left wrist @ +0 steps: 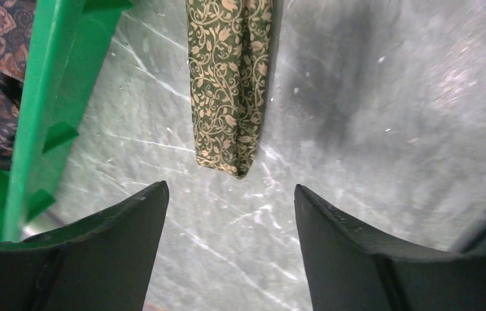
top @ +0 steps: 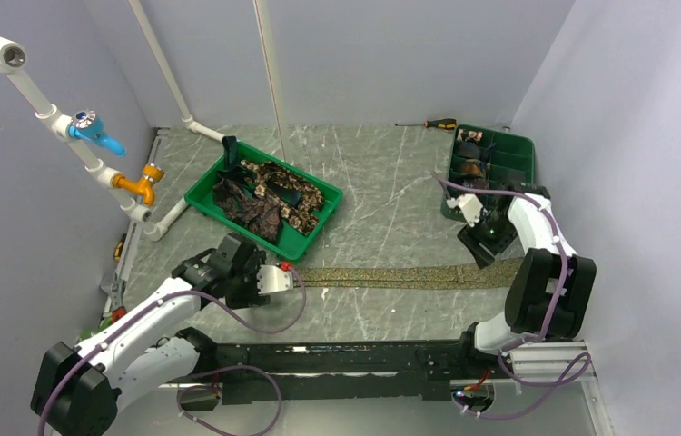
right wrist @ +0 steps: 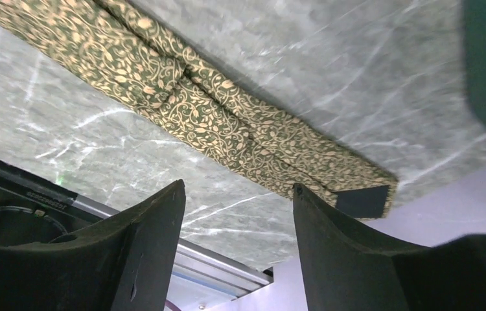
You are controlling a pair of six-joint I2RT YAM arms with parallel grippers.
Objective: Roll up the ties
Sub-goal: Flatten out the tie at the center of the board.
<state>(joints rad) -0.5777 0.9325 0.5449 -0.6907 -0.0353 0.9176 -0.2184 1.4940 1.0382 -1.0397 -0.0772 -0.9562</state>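
An olive-tan tie (top: 409,275) with a leaf pattern lies flat as a long strip across the table, from left to right. My left gripper (top: 290,275) is open just short of its narrow end (left wrist: 231,91), with only bare table between the fingers. My right gripper (top: 485,242) is open above the wide end (right wrist: 227,123), whose tip is folded back and shows a dark lining. More ties lie heaped in the green tray (top: 314,238) at the back left. Small dark coils sit in the divided green tray (top: 518,150) at the back right.
The green tray's wall (left wrist: 39,110) stands close to the left of my left gripper. A screwdriver (top: 428,123) lies at the back. White pipes with a blue and an orange valve run along the left wall. The table's near edge and metal rail (right wrist: 162,240) lie in front of my right gripper.
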